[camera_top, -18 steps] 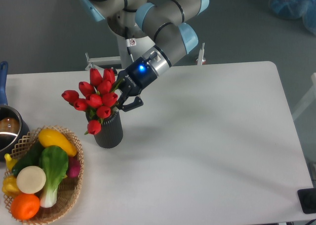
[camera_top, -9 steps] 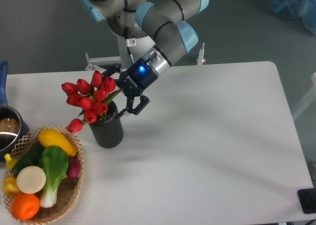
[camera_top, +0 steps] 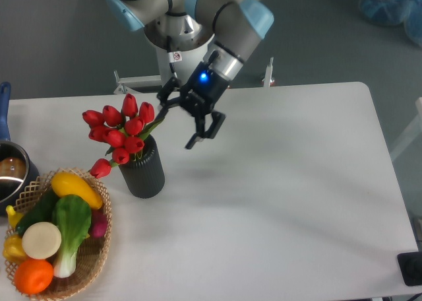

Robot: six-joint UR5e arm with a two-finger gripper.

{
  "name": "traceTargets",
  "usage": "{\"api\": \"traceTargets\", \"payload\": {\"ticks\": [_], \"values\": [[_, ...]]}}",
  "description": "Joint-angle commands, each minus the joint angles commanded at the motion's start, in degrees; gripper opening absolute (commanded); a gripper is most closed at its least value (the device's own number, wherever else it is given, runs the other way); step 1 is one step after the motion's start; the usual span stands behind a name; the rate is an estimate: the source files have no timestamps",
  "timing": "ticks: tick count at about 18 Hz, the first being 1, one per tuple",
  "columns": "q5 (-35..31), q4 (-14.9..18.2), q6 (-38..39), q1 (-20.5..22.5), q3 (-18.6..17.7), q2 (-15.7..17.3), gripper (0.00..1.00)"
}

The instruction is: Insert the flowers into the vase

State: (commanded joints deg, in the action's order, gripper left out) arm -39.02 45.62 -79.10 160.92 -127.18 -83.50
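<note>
Fixed camera: the black two-finger gripper (camera_top: 184, 121) hangs above the white table (camera_top: 283, 182) with its jaws spread apart, holding nothing. Down to its left, the bunch of red tulip buds (camera_top: 119, 133) stands in the matte black cylindrical vase (camera_top: 143, 173), leaning away from the gripper.

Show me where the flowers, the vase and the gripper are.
flowers (camera_top: 122, 133), fixed camera, a middle red bud.
vase (camera_top: 146, 175), fixed camera, its black side wall.
gripper (camera_top: 188, 126), fixed camera, midway between the open fingertips.
</note>
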Motion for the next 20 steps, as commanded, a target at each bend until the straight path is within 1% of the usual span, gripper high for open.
{"api": "traceTargets", "payload": {"ticks": [2, 3, 5, 8, 11, 13, 18, 20], "values": [[-1.49, -0.17, 0.0, 1.76, 0.79, 1.32, 1.0], [-2.89, -0.09, -0.09, 2.38, 1.75, 1.67, 1.0], [-6.67, -0.17, -0.18, 4.05, 3.68, 1.59, 1.0], [-12.38, -0.09, 0.0, 4.23, 7.02, 0.54, 1.0], [-22.21, 0.26, 0.26, 3.44, 10.28, -1.31, 1.0], [-27.14, 0.44, 0.26, 1.69, 10.81, -2.45, 1.0], [-43.57, 0.7, 0.52, -6.56, 11.08, -5.88, 1.0], [-46.23, 0.97, 0.7, -8.07, 10.55, -6.93, 1.0]]}}
